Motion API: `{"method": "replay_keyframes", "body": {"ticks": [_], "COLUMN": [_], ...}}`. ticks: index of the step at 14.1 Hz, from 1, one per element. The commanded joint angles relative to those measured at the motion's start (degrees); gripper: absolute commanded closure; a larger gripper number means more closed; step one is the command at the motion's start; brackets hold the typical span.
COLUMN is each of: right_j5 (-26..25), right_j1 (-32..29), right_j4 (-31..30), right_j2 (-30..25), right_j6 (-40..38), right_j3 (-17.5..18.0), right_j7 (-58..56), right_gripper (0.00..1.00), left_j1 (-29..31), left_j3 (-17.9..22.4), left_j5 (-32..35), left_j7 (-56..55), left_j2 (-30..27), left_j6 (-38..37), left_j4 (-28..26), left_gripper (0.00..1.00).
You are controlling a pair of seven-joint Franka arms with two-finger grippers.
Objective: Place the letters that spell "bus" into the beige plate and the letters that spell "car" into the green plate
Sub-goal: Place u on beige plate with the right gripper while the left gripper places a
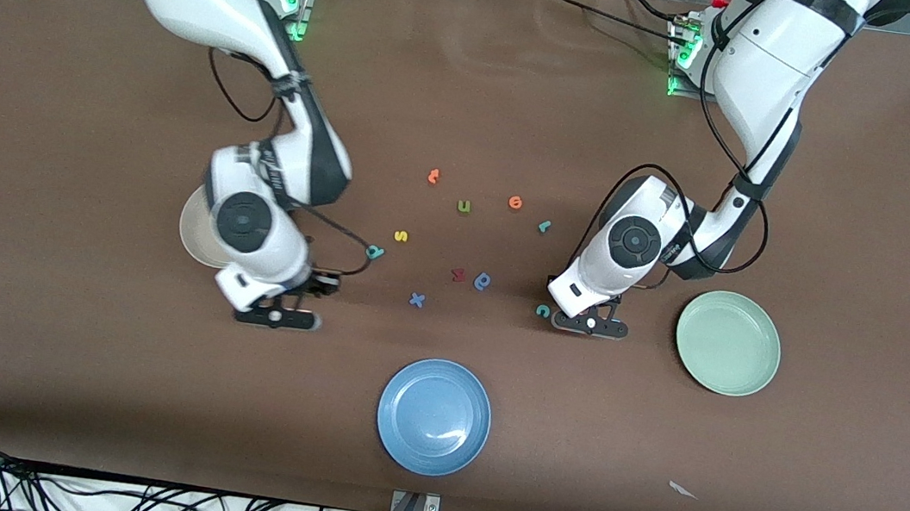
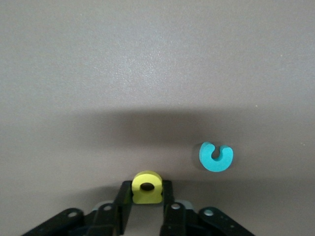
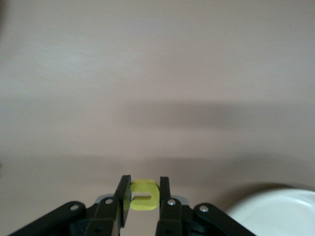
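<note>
Left gripper (image 2: 146,195) jaws clamp yellow "a" (image 2: 146,187) | right gripper (image 3: 144,196) jaws clamp yellow "u" (image 3: 144,194)

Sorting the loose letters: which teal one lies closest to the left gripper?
The teal c, right beside the left gripper; the teal r and teal b lie farther off.

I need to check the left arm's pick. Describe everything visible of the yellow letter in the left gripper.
The yellow "a" is a small, thick foam piece, matte, rounded on top with one dark oval hole through it. It lies flat between the left gripper's black fingers, which press its two sides. Brown table lies beneath it, and whether it rests on that or is lifted cannot be told. The teal "c" lies flat on the table close beside it, not touching.
</note>
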Motion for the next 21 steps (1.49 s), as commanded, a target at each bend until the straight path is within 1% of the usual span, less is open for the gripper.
{"method": "replay_keyframes", "body": {"ticks": [1, 2, 4, 6, 7, 8, 9, 10, 11, 12, 14, 16, 18, 19, 21], "right_j5": [0.67, 0.67, 0.67, 0.67, 0.67, 0.67, 0.67, 0.67, 0.67, 0.76, 0.67, 0.67, 0.85, 1.02, 1.9], "right_j1": [-1.94, -1.94, -1.94, -1.94, -1.94, -2.03, -2.12, -2.03, -2.12, -2.12, -2.03, -1.33, -0.1, 0.08, 0.43], "right_j4": [-14.26, -18.3, -27.7, -34.49, -36.08, -36.45, -36.54, -36.45, -36.45, -36.28, -35.49, -32.6, -27.78, -24.79, -18.99], "right_j2": [-9.89, -12.09, -15.61, -16.07, -15.46, -14.67, -14.05, -14.04, -14.04, -14.13, -14.74, -14.84, -14.4, -14.05, -11.95], "right_j6": [1.01, 2.23, 9.06, 16.89, 19.62, 20.43, 20.7, 20.53, 20.44, 20.18, 20.17, 17.56, 12.64, 10.09, 5.69], "right_j3": [-1.39, -3.23, -5.96, -6.76, -6.76, -6.76, -6.76, -6.76, -6.76, -6.76, -6.68, -5.97, -4.83, -3.52, -1.24], "right_j7": [-6.03, -8.92, -12.89, -13.26, -13.17, -13.17, -13.08, -12.56, -12.12, -11.76, -8.27, 0.14, 11.12, 16.14, 27.21], "right_gripper": [0.9, 0.9, 0.9, 0.9, 0.89, 0.89, 0.81, 0.66, 0.28, 0.0, 0.0, 0.0, 0.0, 0.0, 0.01], "left_j1": [-0.13, -0.13, -0.13, 0.05, 0.4, 1.01, 1.63, 2.59, 3.82, 5.4, 9.17, 13.04, 16.91, 18.49, 20.69], "left_j3": [-0.07, 0.02, 0.02, 0.02, 0.02, 0.02, -0.07, -0.07, -0.07, -0.07, -0.07, -0.07, 0.02, 0.02, -0.07], "left_j5": [1.86, 1.87, 1.87, 1.87, 1.87, 1.87, 1.87, 1.87, 1.87, 1.78, 1.78, 1.87, 1.95, 3.43, 8.25], "left_j7": [-0.74, -0.74, -0.65, -0.74, -0.65, 0.13, 1.1, 2.06, 4.08, 7.31, 14.69, 21.64, 27.27, 30.0, 31.69], "left_j2": [1.09, 1.09, 1.0, 0.74, 0.39, -0.14, -1.19, -2.5, -3.91, -5.66, -8.04, -8.84, -8.15, -7.62, -7.35], "left_j6": [1.66, 1.66, 1.66, 1.57, 1.23, 0.7, -0.61, -3.23, -5.78, -8.77, -14.57, -16.53, -16.71, -16.62, -16.44], "left_j4": [0.33, 0.33, 0.33, 0.33, 0.42, 0.77, 0.86, 1.12, 1.21, 1.12, 0.51, 0.07, -0.2, -0.11, 0.07], "left_gripper": [0.74, 0.76, 0.77, 0.78, 0.79, 0.8, 0.8, 0.8, 0.81, 0.81, 0.81, 0.81, 0.81, 0.81, 0.81]}}
